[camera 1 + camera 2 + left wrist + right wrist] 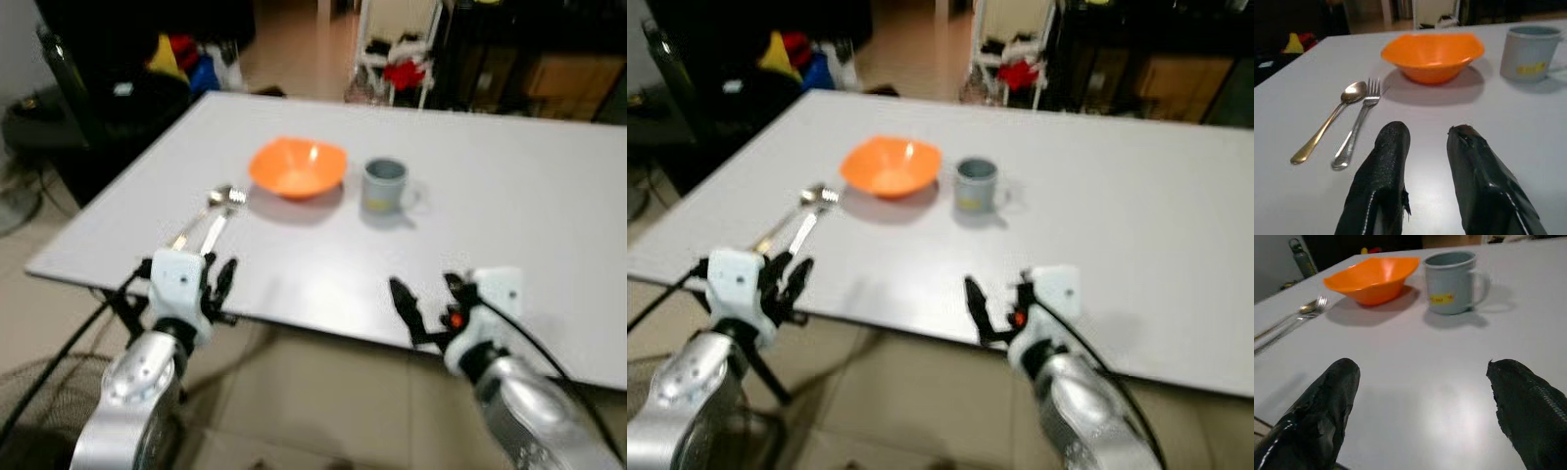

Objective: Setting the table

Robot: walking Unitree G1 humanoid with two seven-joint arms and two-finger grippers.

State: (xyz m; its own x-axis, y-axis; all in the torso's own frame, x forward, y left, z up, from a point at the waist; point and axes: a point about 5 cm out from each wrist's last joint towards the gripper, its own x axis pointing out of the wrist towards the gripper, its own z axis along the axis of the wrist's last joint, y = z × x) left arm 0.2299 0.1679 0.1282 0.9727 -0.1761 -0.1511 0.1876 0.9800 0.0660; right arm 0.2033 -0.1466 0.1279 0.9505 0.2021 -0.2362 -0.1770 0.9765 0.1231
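Both grippers, left [217, 279] and right [429, 299], hover spread-fingered, holding nothing, over the table [509, 215] edge

I've got a shallow orange plastic bowl [298, 167] sitting upright and empty on the white table. Just beside it on the right stands a grey-blue mug [384, 185] with a yellow mark, handle pointing right, I think. Left of the bowl, a gold-toned spoon [1327, 122] and silver fork [1357, 127] lie side by side, heads toward the bowl.
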